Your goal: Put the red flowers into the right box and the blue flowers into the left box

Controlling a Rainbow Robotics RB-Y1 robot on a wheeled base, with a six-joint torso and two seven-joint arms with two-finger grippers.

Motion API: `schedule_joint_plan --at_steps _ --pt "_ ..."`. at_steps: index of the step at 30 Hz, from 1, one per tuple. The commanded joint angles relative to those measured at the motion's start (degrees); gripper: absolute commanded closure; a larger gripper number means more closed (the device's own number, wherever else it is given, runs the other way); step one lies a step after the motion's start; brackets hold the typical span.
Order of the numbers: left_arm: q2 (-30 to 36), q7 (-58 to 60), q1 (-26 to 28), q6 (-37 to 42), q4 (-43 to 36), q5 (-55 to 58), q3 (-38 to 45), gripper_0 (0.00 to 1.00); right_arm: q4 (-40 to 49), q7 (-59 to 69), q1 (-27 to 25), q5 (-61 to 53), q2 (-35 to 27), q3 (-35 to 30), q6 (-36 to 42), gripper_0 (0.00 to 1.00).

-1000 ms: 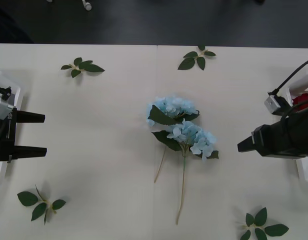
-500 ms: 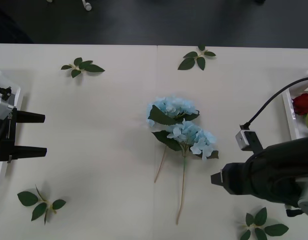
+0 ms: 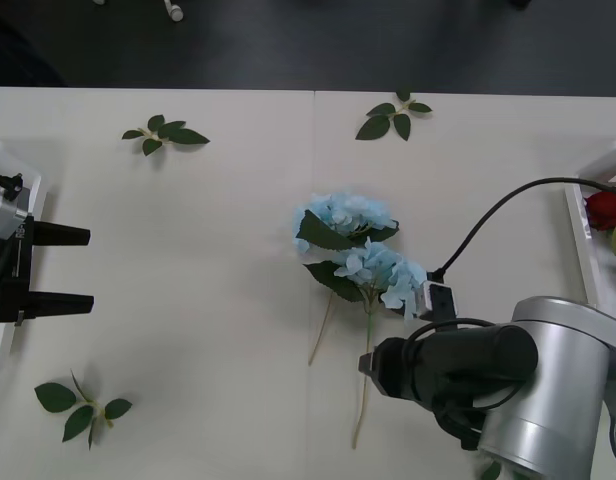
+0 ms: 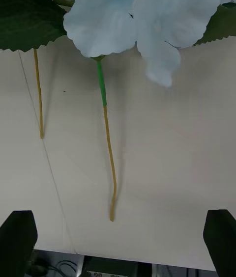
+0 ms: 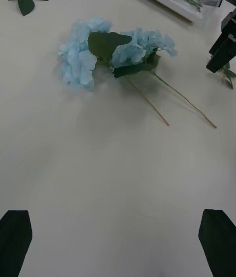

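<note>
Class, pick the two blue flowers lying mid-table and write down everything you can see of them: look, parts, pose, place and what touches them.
The blue flowers are two pale-blue clusters of many small petals, fabric-like, with large serrated dark-green leaves. They lie flat on the white table near its middle, heads overlapping, one farther from the robot. Their thin stems run back toward the robot, tan, one green just under the head. The right gripper, open, hovers over the nearer stem's lower part; no contact shows.
</note>
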State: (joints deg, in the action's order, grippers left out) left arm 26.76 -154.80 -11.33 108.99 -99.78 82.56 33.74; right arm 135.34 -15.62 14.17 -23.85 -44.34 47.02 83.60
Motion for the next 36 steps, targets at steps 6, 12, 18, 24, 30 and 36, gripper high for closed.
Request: schedule_joint_plan --at_steps 6,12,18,24,30,36 --pt "1.28 -0.20 -1.15 0.17 -0.76 0.41 -0.16 0.00 -6.75 7.89 4.90 3.28 4.44 3.78 -2.12 0.00" --pt "1.28 -0.20 -1.15 0.17 -0.76 0.41 -0.16 0.00 -12.73 8.33 6.83 4.34 7.69 4.14 -2.65 0.00" --pt "1.28 -0.20 -1.15 0.17 -0.76 0.41 -0.16 0.00 -17.39 8.33 8.85 5.39 8.92 5.63 -3.44 0.00" --pt "1.28 -0.20 -1.15 0.17 -0.76 0.41 -0.16 0.00 -21.61 7.89 10.17 5.74 9.71 7.04 -4.93 0.00" --pt "1.28 -0.20 -1.15 0.17 -0.76 0.41 -0.16 0.00 -24.59 7.98 11.32 6.54 10.15 8.62 -6.17 0.00" --pt "1.28 -0.20 -1.15 0.17 -0.76 0.41 -0.16 0.00 -26.44 7.80 11.32 6.62 10.24 8.71 -8.80 0.00"
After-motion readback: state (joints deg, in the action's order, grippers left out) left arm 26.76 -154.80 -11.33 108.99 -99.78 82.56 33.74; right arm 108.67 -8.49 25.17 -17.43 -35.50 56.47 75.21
